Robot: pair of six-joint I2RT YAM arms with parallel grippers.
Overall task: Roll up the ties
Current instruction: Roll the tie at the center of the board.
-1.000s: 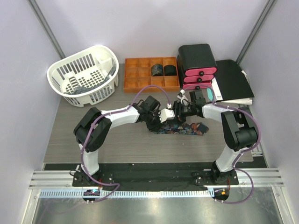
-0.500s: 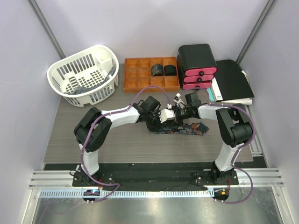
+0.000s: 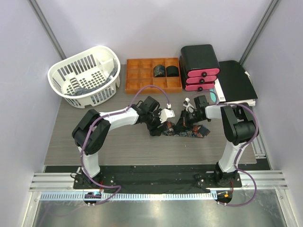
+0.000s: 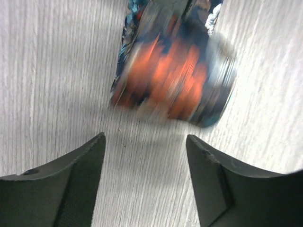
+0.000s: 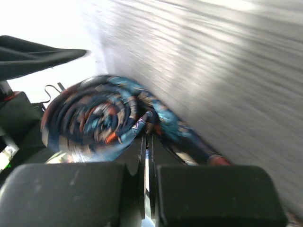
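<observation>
A dark tie with red, blue and orange print lies on the table (image 3: pixel 195 132), partly wound into a roll (image 3: pixel 178 126). My right gripper (image 3: pixel 184 122) is shut on the fabric at the roll's edge; in the right wrist view its closed fingertips (image 5: pixel 149 135) pinch the tie beside the spiral roll (image 5: pixel 92 123). My left gripper (image 3: pixel 163 124) is open and empty just left of the roll. In the left wrist view the blurred roll (image 4: pixel 173 78) lies ahead of the spread gripper (image 4: pixel 147 146), not between its fingers. Two rolled ties (image 3: pixel 159 71) (image 3: pixel 172 71) sit in the orange tray (image 3: pixel 142 75).
A white basket (image 3: pixel 92 59) at the back left holds dark fabric (image 3: pixel 80 90). A black and pink drawer unit (image 3: pixel 200 66) and a black folder (image 3: pixel 236 80) stand at the back right, close behind my right arm.
My right gripper has moved toward the near side and down to the table with the roll. My left gripper has parted from the roll and stands open beside it.
</observation>
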